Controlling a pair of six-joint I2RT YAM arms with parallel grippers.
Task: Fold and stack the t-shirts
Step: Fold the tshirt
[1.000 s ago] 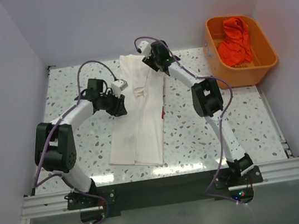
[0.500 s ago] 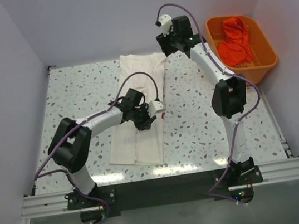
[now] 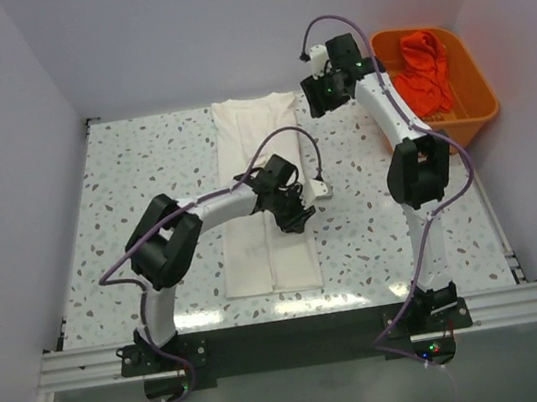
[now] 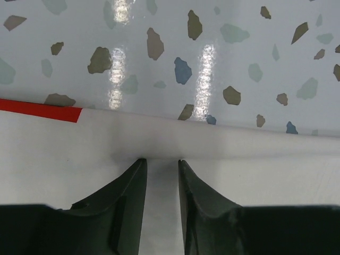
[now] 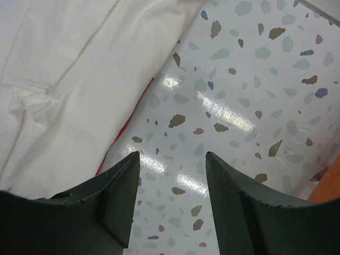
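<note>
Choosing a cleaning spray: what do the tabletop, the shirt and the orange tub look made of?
Tabletop: glossy speckled terrazzo-look surface, stone or laminate; glare shows. T-shirt: soft matte white cloth, likely cotton; creases. Tub: smooth rigid-looking orange plastic, probably.

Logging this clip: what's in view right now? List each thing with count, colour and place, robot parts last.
t-shirt: one, white with a red sliver at its edge, folded into a long strip, mid-table.
tub: one, orange, far right.
cloth: one bundle, orange-red, inside the tub.
table: one, white with speckles, under the t-shirt.
left gripper: black, jaws slightly apart, on the t-shirt near its right edge.
right gripper: black, open, above the table beside the t-shirt's far right corner.
</note>
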